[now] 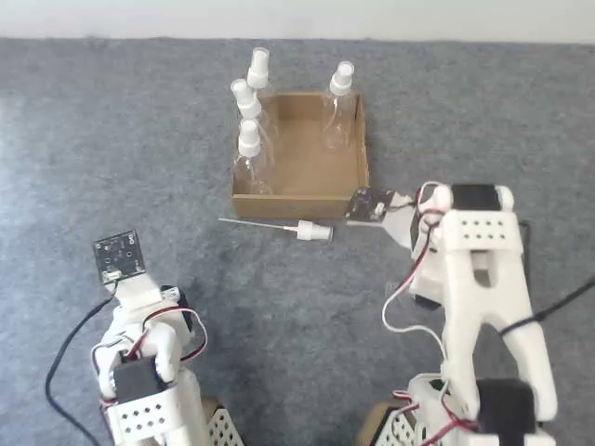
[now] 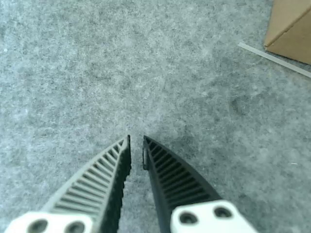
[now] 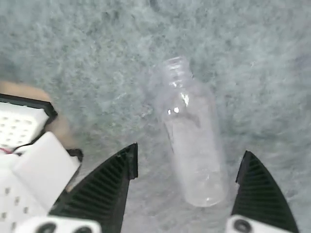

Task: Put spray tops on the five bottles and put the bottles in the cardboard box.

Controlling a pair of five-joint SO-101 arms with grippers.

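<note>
Box [image 1: 299, 197]: at 12 o'clock on the carpet [image 1: 121, 139]; open on top, walls bar low sideways entry.
Box inside: three capped bottles [image 1: 249, 149] crowd the 9 o'clock wall, one [image 1: 338, 98] the 2 o'clock corner; the middle is bare.
Spray top [image 1: 314, 231]: lies just beside the box's 6 o'clock wall.
Right gripper [image 3: 190, 151]: spread wide around a lying open bottle [image 3: 192, 121], gaps both sides.
Left gripper [image 2: 137, 139]: bare carpet ahead.

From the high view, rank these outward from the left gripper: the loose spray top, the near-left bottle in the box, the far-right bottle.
1. The loose spray top, lying in front of the cardboard box, its tube pointing toward the left gripper.
2. The near-left bottle, at the box's front-left corner.
3. The far-right bottle, at the box's back-right corner.
</note>
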